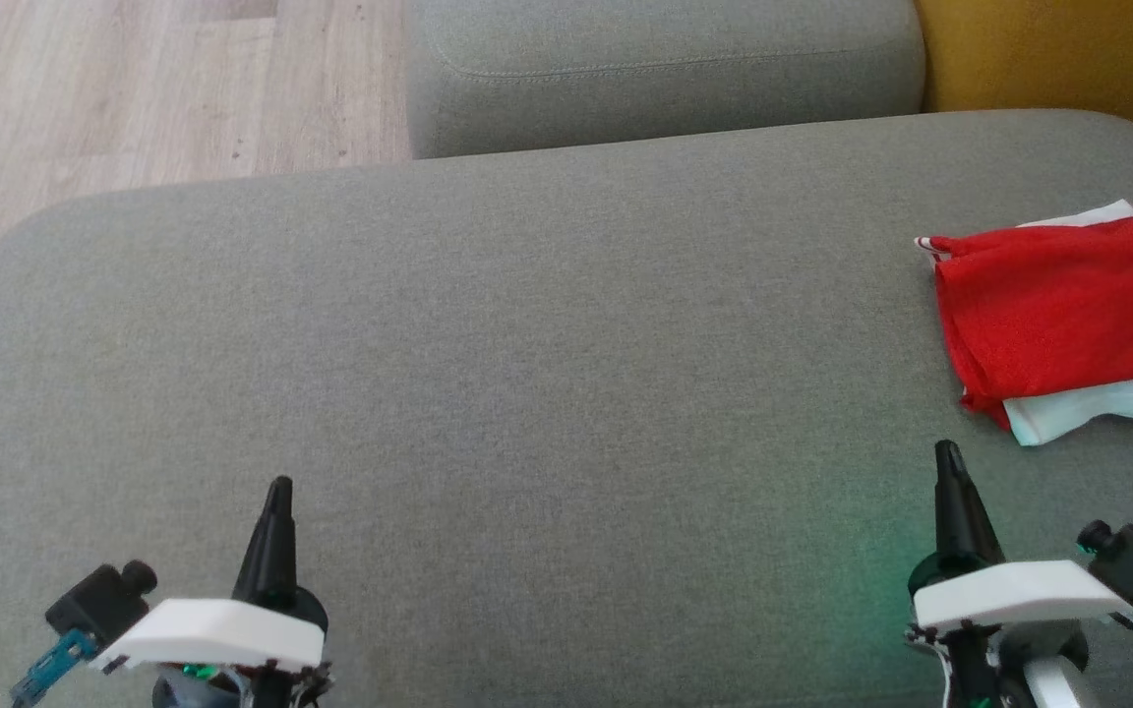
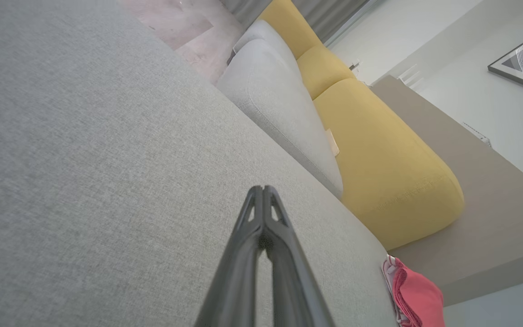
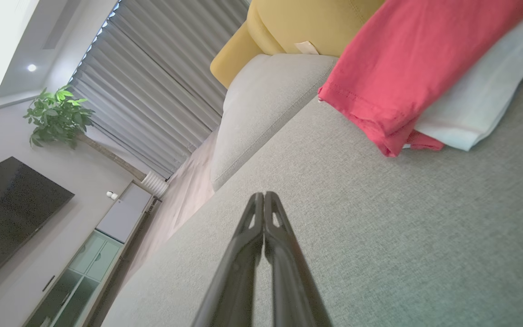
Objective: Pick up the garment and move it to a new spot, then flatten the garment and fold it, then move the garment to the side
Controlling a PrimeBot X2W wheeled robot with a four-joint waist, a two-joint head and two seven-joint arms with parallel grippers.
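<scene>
Well, your garment [image 1: 1058, 315] lies at the far right of the wide grey seat [image 1: 527, 344], close to its right edge and partly cut off by the side of the head view. It is red, with a white layer showing under its near edge and a white corner at the back. It sits as a compact, roughly squared stack rather than spread out. I read that as folded and set aside, so the task looks at or near its end.

Your right claw [image 1: 947, 452] is nearest to it, just short of the stack's near left corner and not touching. The right wrist view shows bare grey fabric between the tips and the red hem. Its two dark fingers are pressed together with nothing between them.

Your left claw [image 1: 278, 489] is well apart, low on the left side of the seat, also closed tight and empty. Both point away from you over the seat, which I take as a resting pose that keeps them off the cloth.

Behind the seat are a smaller grey cushion [image 1: 665, 69], a yellow cushion [image 1: 1058, 49] and the wooden floor [image 1: 134, 79].
</scene>
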